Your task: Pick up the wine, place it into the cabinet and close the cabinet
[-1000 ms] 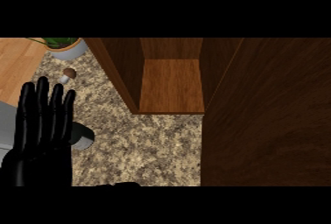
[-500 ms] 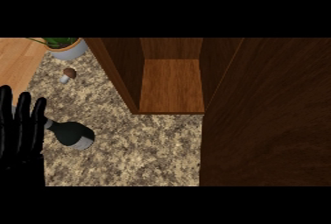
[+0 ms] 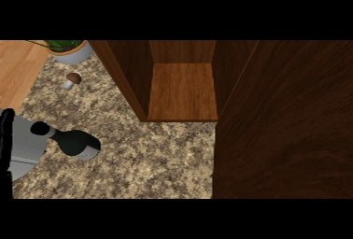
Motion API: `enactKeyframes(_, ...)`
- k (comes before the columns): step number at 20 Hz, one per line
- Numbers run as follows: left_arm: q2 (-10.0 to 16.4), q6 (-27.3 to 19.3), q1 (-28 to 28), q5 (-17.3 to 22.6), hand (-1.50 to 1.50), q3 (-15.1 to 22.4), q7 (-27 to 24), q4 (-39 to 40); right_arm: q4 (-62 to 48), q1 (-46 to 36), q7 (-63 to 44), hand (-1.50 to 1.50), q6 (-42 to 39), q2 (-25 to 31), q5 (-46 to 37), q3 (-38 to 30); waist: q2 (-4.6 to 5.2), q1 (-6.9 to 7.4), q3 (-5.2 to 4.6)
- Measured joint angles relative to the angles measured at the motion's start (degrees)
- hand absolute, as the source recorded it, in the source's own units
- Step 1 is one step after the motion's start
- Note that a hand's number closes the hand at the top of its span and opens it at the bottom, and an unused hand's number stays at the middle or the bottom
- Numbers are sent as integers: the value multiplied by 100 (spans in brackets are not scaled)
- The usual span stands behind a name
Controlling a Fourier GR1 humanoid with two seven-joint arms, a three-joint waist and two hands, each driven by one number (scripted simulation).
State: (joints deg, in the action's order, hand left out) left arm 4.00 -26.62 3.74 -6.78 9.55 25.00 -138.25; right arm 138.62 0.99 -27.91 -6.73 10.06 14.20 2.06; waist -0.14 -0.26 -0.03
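The wine bottle (image 3: pixel 71 141) is on the speckled counter (image 3: pixel 151 158) at the left, well apart from the open cabinet (image 3: pixel 183 88). It seems to stand upright, seen from above with the neck toward the left edge, but I cannot be sure. The neck appears over a grey rounded shape (image 3: pixel 24 149) that I cannot identify.

Only a thin black strip of the left hand (image 3: pixel 7 140) shows at the left border, so I cannot tell how it is set. The right hand is not visible.

I judge the bottle to be glass: heavy for its size, stiff, smooth and breakable. It may tip over if pushed. The wide dark body looks the safer place to hold — the neck is narrow and slippery. The shelf is bare, and the tall door (image 3: pixel 283 121) stands at the right.
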Motion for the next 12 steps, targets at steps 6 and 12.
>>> enactKeyframes(6, 120, 283, 299, 718, -150, -762, -243, 52, -10, -162, -131, -150, 84, -51, -35, 59, 1, 17, -2)
enactKeyframes(12, 180, 586, 370, 1391, -150, -1414, -368, 424, -23, -218, -152, -150, 14, -34, -33, -101, 3, 12, -1)
